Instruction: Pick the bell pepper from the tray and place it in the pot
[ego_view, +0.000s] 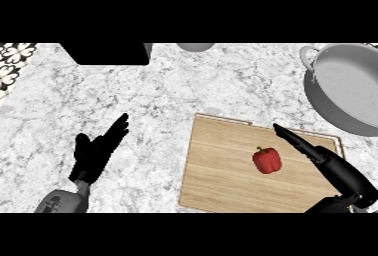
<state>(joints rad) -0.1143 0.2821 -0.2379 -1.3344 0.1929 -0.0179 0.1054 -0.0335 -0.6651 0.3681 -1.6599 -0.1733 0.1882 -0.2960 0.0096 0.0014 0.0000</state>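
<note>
A red bell pepper (266, 160) with a green stem lies on the wooden tray (221, 170), right of its middle. My right hand (332, 167) hovers over the tray's right side, just right of the pepper, fingers straight and pointing up-left, not touching it. The grey pot (332, 107) sits at the upper right, partly cut by the view's edge, with nothing visible inside. My left hand (96, 152) hovers open above the counter at the lower left, far from the tray.
A black box-like object (107, 52) stands at the counter's far edge, upper left. A grey round object (196, 46) peeks in at the top middle. Patterned tiles (13, 65) show at the far left. The marble counter (162, 95) lies between tray and pot.
</note>
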